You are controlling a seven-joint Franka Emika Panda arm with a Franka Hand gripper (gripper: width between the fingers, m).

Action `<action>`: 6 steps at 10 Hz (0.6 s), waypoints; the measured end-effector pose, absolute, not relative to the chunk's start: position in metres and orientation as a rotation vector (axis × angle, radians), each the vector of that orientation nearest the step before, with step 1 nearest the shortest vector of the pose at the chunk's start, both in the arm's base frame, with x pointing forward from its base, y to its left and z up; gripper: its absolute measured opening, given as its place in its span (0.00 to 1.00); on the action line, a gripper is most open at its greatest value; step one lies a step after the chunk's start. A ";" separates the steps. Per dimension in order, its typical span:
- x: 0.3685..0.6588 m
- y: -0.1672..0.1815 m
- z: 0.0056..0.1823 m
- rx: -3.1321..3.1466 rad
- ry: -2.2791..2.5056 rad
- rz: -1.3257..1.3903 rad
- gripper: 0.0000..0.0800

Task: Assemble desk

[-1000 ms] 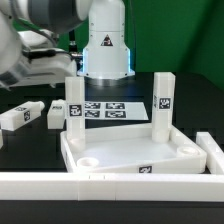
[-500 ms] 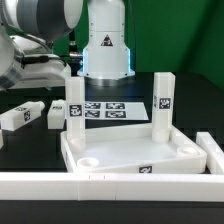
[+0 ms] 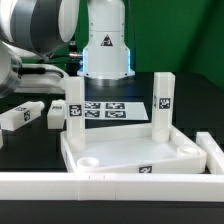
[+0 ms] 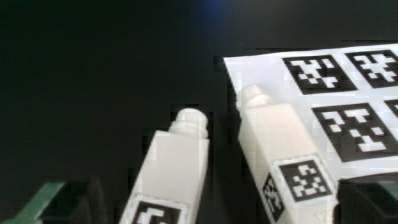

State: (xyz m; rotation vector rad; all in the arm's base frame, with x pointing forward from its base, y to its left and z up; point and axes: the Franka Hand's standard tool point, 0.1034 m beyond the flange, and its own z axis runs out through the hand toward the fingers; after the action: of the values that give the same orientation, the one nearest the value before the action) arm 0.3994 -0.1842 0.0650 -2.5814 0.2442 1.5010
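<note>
Desk top (image 3: 130,150): lies flat on the black surface (image 3: 190,100), open side up with the rim raised. Its near edge is close against the low white border wall (image 3: 100,185). A round socket shows in the near corner on the exterior view's left.

Far-left leg (image 3: 73,108) and far-right leg (image 3: 163,100): both stand upright at the top's far corners, with their tags facing the camera.

Inner loose leg (image 3: 55,113) and outer loose leg (image 3: 20,116): both lie on their sides on the surface, off to the exterior view's left of the top. They are side by side with a narrow gap between them. In the wrist view the inner one lies just beside the edge of the marker board (image 3: 105,110); I cannot tell whether it touches it.

Arm (image 3: 35,30): at the exterior view's upper left, above the loose legs. The wrist camera looks down on both of them.

Tool: its fingers show at the two lower corners of the wrist view. The jaws are spread fully wide and hold nothing; both loose legs rest free on the surface
</note>
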 end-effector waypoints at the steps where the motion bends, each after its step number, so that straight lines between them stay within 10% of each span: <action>1: 0.396 -0.184 0.064 -2.566 0.246 1.520 0.81; 6: 0.399 -0.180 0.060 -2.540 0.218 1.548 0.81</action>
State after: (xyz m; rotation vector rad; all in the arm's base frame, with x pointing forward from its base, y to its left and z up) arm 0.3988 -0.1802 0.0602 -2.5403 0.2177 1.5483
